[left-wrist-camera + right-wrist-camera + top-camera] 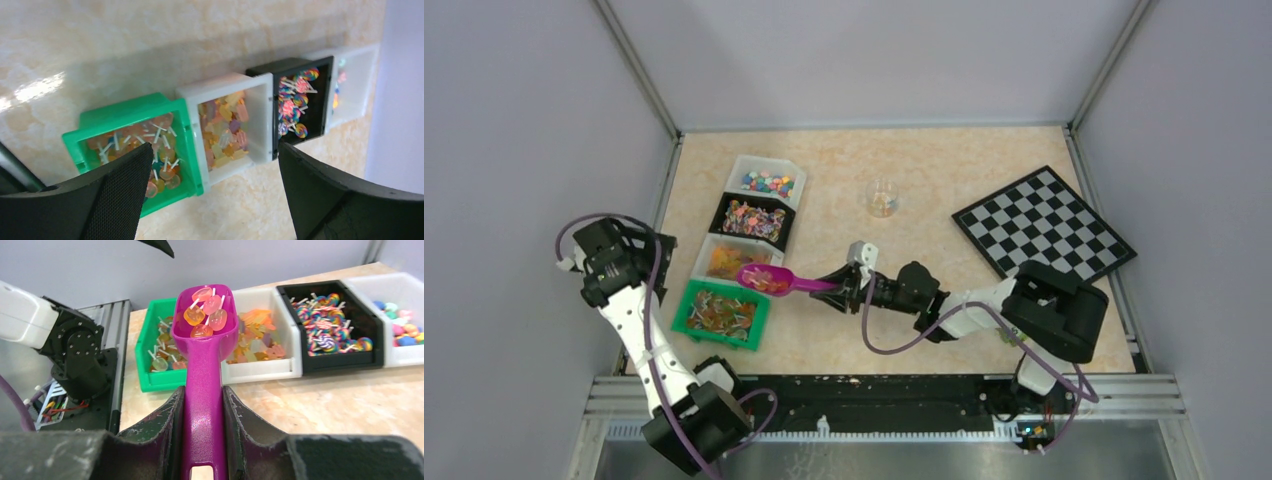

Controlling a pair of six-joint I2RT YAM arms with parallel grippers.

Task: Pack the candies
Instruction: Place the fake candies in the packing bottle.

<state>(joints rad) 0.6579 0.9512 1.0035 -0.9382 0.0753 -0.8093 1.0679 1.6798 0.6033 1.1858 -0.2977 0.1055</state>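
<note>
Right tool [202, 396] clamped on magenta scoop [202, 365] handle; candies [206, 315] in bowl ahead look light, loose, spill-prone, so carry level; left tool [214, 150] spread, empty.

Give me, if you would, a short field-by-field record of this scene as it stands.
right gripper: shut on the handle of the magenta scoop
scoop load: a few lollipop candies in the bowl
scoop position: bowl raised, by the green bin and white bin
other bins: black bin with swirl lollipops; clear bin with round candies
left gripper: open, empty, above the bins
also on table: glass cup, checkerboard
</note>
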